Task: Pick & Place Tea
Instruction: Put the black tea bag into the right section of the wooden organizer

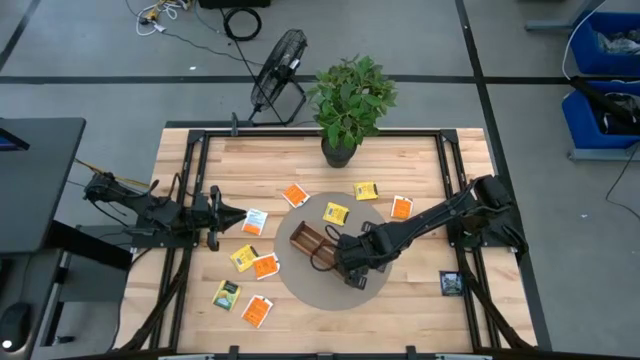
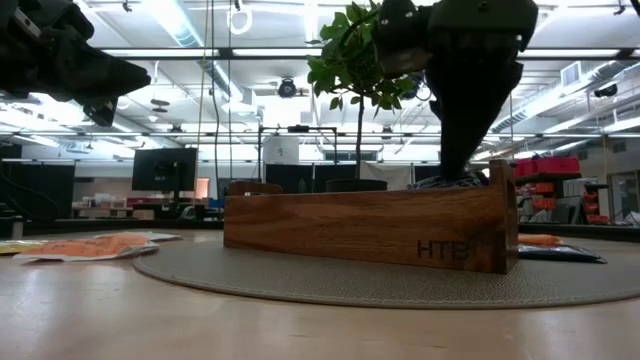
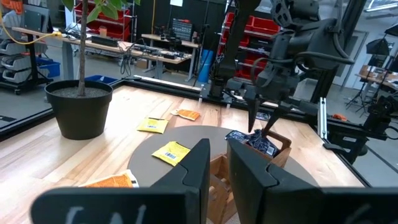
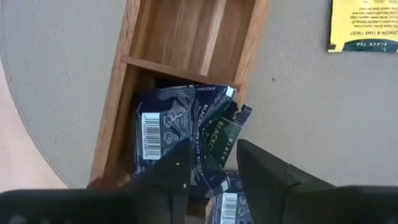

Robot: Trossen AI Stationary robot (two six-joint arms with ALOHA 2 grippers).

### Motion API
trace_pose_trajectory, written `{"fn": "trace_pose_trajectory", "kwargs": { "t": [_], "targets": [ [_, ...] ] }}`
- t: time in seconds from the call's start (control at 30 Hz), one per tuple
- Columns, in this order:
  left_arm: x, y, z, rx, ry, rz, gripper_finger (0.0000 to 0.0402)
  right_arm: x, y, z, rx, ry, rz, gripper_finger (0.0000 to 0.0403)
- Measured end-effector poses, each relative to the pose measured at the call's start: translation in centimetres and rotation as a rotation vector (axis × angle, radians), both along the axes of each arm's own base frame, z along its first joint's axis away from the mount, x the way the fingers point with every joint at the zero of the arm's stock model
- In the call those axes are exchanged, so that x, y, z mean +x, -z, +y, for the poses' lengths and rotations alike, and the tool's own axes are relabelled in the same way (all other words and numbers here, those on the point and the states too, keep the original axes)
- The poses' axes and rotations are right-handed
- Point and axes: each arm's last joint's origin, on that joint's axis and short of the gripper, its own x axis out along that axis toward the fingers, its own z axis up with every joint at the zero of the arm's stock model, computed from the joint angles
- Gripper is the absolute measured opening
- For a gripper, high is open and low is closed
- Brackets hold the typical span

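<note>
Right wrist view: right pincer (image 4: 212, 168) hung directly over the wooden tray (image 4: 189, 62), its two dark fingers (image 4: 177, 171) parted with a gap between them. Dark blue sachets (image 4: 180, 140) sat crumpled in the tray's end compartment, one corner lapping over the tray wall onto the grey round mat (image 4: 298, 106). The adjoining compartment showed bare wood. A yellow sachet (image 4: 364, 25) lay flat on the mat, well apart from the tray. Light wooden table (image 4: 18, 162) visible beyond the mat edge.
</note>
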Motion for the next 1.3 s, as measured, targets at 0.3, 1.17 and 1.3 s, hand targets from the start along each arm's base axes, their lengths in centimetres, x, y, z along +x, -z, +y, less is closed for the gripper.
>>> {"fn": "trace_pose_trajectory", "kwargs": {
  "t": [0.3,1.17,1.3],
  "targets": [
    [0.0,0.0,0.0,0.001,0.0,0.0,0.0058,0.1,0.0,0.0,0.025,-0.017,0.001,0.0068],
    [0.0,0.0,0.0,0.011,0.0,0.002,0.0058,0.1,-1.2,0.4,0.004,0.08,-0.002,0.0001],
    [0.0,0.0,0.0,0.011,0.0,0.002,0.0058,0.2,-2.4,0.9,-0.024,0.085,-0.038,0.0001]
  ]
}}
